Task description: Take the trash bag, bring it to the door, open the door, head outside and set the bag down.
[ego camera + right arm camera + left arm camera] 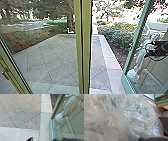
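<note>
Bag at Left Wrist; Door Panel Open onto Paved Yard

Bag: The bag (pixel 121 119) is of clear, crumpled plastic and lies close before the left wrist camera. A dark part crosses its edge there. A piece of green frame (pixel 161 104) is visible beyond the plastic.

Left tool: The state of the left tool cannot be told, nor can its grip on the bag be confirmed.

Right tool: The tips of the right tool (pixel 47 138) stand apart, with pale paving between them. The green-edged door (pixel 51 127) is beside it; contact between the two cannot be determined.

Door: In the head view, the door stands open at the right, set at an angle to the opening. Its glass shows a whitish bag shape (pixel 136 66) below a dark shape (pixel 160 50); whether this is a reflection or is seen through the glass cannot be told. Two yellow-green posts (pixel 83 47) stand side by side at the centre, with a glass pane (pixel 45 57) to their left.

Yard: Grey paving (pixel 98 62) with diagonal joints extends beyond the opening. A pale border (pixel 111 63) runs along it. Shrubs (pixel 120 35) grow past the border.
</note>
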